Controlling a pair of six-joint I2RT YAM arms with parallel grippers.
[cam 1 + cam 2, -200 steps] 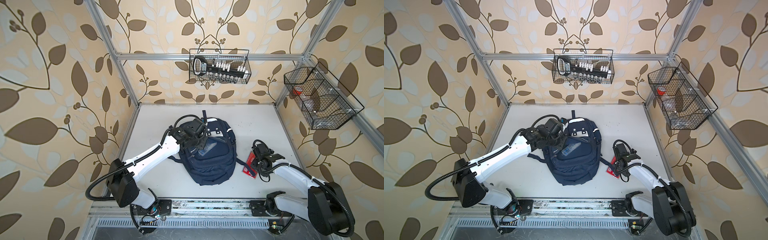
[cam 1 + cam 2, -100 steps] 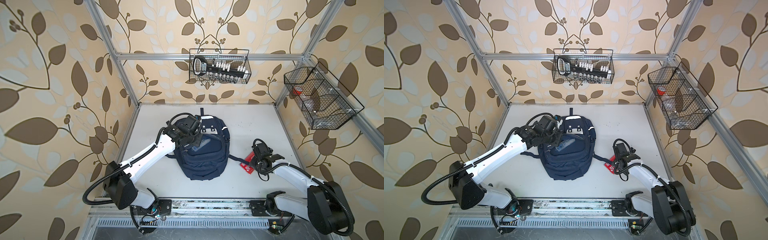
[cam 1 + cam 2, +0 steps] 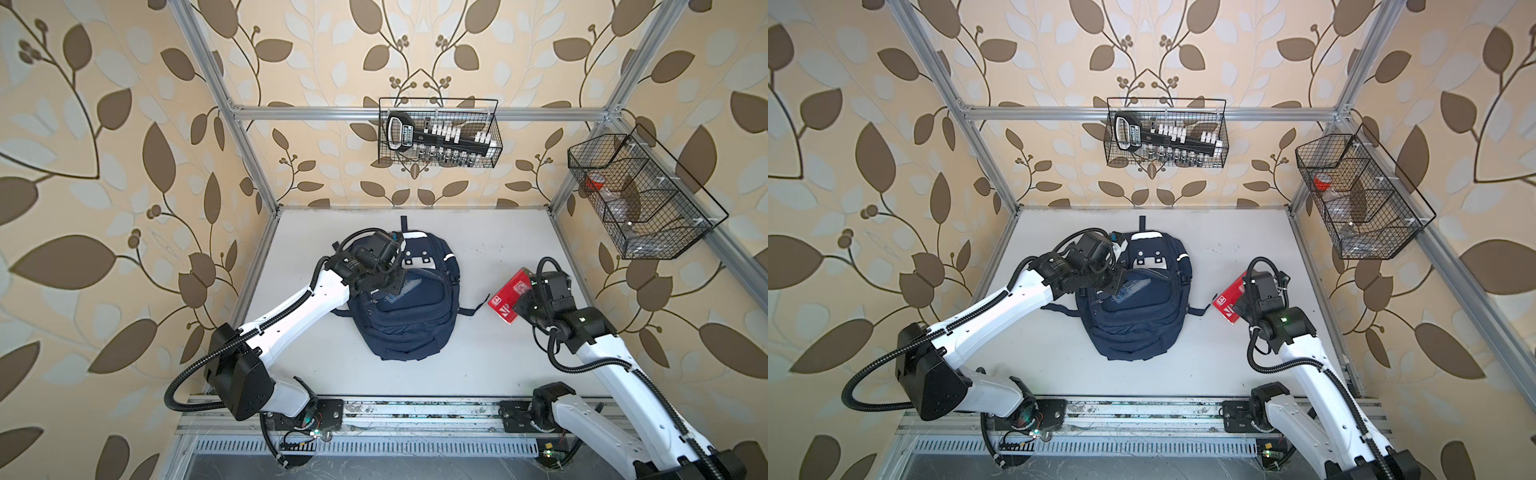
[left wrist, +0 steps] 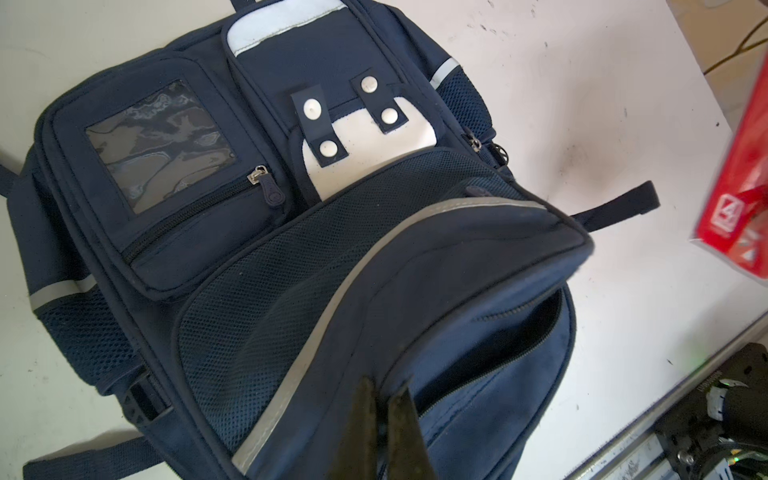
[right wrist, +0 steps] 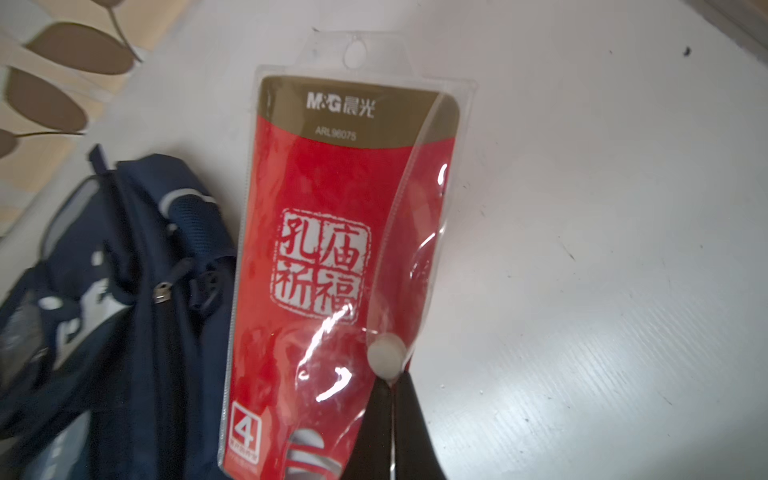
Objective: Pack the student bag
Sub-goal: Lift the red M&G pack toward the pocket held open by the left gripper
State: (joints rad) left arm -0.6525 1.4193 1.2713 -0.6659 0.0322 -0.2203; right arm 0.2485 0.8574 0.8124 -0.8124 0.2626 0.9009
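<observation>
1. Left gripper [image 4: 384, 388]: the jaws are narrow and pinch the edge of the raised front flap on the student bag [image 3: 405, 324]. Its arm reaches in from the near-left base.
2. The student bag lies mid-table, slightly left of centre, front face up. Its long axis runs from the far wall to the near rail, a little skewed. The top loop [image 3: 404, 222] points at the back wall and the bottom end points at the rail.
3. The flap with the grey stripe is lifted, and the pocket mouth gapes in the left wrist view. A pale flat item shows at the mouth [image 3: 1129, 289]; I cannot tell what it is.
4. Room on the table [image 3: 498, 249]: there is a narrow bare strip between the bag's bottom and the rail. A strip left of the bag is crossed by the left arm, and the far-right corner is bare.
5. A side strap [image 3: 473, 309] sticks out to the right toward the red packet [image 3: 508, 296], not touching it.
6. The red packet is just right of the bag, tilted, with its long axis diagonal. The hang-hole end points roughly at the far wall. I cannot tell whether it touches the table.
7. Right gripper [image 5: 390, 395]: the jaws are clamped tight on the packet's clear edge, beside a white snap.
8. One wire basket [image 3: 438, 133] hangs on the back wall and another wire basket [image 3: 640, 199] on the right wall, both well clear of the table.
</observation>
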